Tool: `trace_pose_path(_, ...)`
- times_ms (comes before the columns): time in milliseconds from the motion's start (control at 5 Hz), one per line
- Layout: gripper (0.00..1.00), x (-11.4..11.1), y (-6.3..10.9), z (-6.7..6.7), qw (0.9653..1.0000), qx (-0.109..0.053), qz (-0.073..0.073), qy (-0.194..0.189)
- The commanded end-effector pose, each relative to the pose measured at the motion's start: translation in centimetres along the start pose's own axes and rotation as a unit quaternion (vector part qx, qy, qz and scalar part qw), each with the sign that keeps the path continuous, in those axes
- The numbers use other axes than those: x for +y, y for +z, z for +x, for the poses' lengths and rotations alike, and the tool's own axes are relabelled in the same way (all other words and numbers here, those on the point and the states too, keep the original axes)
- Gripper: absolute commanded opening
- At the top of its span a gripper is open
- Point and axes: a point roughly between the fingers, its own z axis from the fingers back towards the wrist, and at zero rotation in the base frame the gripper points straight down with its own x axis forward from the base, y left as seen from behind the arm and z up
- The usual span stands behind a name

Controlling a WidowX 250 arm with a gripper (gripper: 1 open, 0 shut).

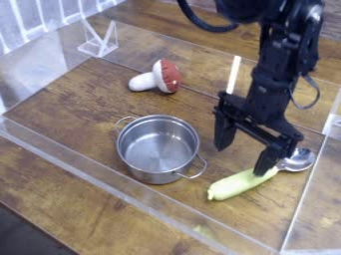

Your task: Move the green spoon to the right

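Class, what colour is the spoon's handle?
Yellow-green; the handle shows best in the current camera view.

Brown wooden tabletop (80,159) with three things.
A round silver steel pot (158,149) sits centrally, a red-and-white toy mushroom (156,78) beyond; a yellow-green-handled metal spoon (244,183) lies near right.

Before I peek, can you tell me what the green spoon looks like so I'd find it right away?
Look on the wooden table for the shiny steel pot with two wire handles. Just beside it, under the black robot gripper, lies the spoon. Only it has a chubby yellow-green handle and a small silver bowl.
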Motion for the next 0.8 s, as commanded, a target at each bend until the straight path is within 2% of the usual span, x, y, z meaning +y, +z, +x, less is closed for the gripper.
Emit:
trace_pose_path(0,1.00,1.7,5.8,1.0,0.9973,-0.072,-0.001,0.014)
trace_pose_path(200,1.00,2.0,6.3,1.0,0.9968,-0.079,-0.001,0.015)
trace_pose_path(600,1.00,1.8,4.6,1.0,0.9982,-0.056,-0.009,0.016)
